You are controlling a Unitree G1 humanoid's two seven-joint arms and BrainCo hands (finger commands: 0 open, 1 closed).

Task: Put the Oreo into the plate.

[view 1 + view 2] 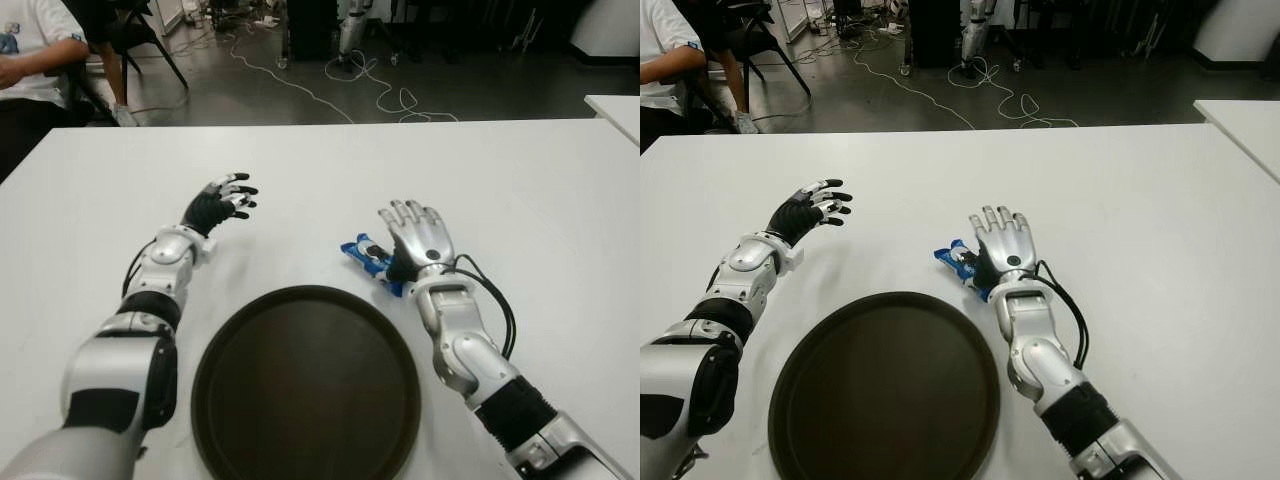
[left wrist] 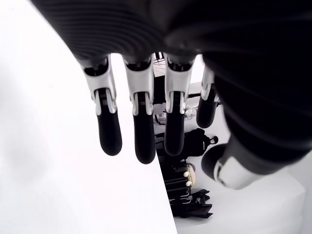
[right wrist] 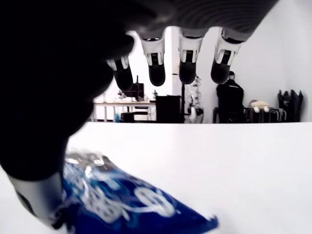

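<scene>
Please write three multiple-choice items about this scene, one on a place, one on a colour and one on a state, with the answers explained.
1. Where is the Oreo packet?
A. On the plate
B. On the table under the right hand, beyond the plate
C. In the left hand

2. What colour is the packet?
A. Blue
B. Red
C. Yellow

3. How are the right hand's fingers?
A. Closed around the packet
B. Extended above the packet, not closed on it
C. Curled into a fist

Answers:
1 B: the packet lies on the white table partly beneath the right hand, while the dark plate holds nothing and the left hand is empty.
2 A: both eye views and the right wrist view show blue wrapping.
3 B: the right wrist view shows the fingers straight, clear of the packet.
</scene>
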